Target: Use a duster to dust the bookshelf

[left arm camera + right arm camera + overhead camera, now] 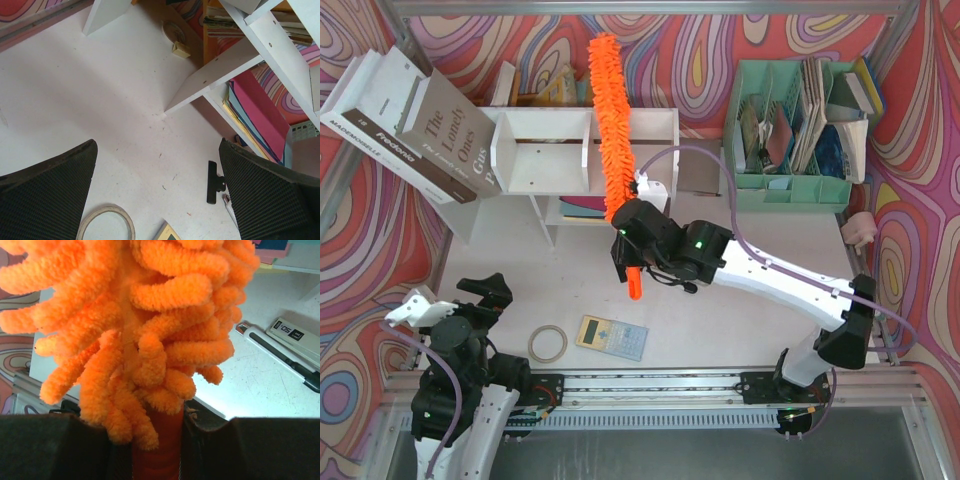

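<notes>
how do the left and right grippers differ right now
The left gripper has jaws wide open, holding nothing; the right gripper has jaws shut on the duster handle. The left gripper hangs over the table; the right gripper is by the bookshelf. Both have black jaws.

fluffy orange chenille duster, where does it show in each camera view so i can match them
Top external: the fluffy orange chenille duster runs up the centre, across the white two-tier bookshelf, handle in the right gripper.
Left wrist: not in it.
Right wrist: fills the upper frame, handle between the fingers.
Shared landmark: the bookshelf, also upper right in left wrist.
</notes>
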{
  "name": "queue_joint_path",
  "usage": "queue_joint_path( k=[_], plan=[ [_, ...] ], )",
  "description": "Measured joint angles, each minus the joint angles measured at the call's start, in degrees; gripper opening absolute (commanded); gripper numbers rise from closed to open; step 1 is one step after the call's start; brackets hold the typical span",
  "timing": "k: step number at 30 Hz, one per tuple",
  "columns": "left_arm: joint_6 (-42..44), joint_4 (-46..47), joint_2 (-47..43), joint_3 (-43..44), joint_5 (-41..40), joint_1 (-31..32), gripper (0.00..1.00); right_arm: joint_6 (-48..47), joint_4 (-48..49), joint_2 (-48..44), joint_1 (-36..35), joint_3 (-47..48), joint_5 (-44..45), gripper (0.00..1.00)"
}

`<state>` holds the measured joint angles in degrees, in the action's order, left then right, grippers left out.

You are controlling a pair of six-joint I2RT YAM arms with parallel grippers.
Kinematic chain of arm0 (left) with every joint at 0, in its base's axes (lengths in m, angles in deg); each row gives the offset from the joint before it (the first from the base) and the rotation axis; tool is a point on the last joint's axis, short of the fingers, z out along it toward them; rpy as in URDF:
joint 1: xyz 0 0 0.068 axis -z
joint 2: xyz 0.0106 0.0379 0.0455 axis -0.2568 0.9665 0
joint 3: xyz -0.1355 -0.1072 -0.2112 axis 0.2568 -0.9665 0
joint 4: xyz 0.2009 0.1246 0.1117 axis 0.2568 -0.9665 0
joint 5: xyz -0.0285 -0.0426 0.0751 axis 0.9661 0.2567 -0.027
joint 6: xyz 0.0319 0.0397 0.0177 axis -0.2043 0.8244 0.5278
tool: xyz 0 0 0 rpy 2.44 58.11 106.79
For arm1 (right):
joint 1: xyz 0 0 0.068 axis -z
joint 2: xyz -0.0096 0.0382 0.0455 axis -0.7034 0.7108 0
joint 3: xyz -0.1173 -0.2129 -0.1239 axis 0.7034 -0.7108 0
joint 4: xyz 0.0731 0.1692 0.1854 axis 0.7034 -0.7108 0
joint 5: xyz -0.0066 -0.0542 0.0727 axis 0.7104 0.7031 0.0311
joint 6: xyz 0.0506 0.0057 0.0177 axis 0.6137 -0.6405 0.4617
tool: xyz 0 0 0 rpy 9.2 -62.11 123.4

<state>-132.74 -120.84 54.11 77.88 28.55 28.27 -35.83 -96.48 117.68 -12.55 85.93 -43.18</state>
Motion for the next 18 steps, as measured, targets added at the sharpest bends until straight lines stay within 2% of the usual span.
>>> queue_joint_path(
  k=[18],
  plan=[
    [0.0, 0.0, 0.0, 0.0, 0.0, 0.0, 0.99, 4.2, -4.1, -5.7, -0.4, -2.0, 8.5, 0.00]
  ],
)
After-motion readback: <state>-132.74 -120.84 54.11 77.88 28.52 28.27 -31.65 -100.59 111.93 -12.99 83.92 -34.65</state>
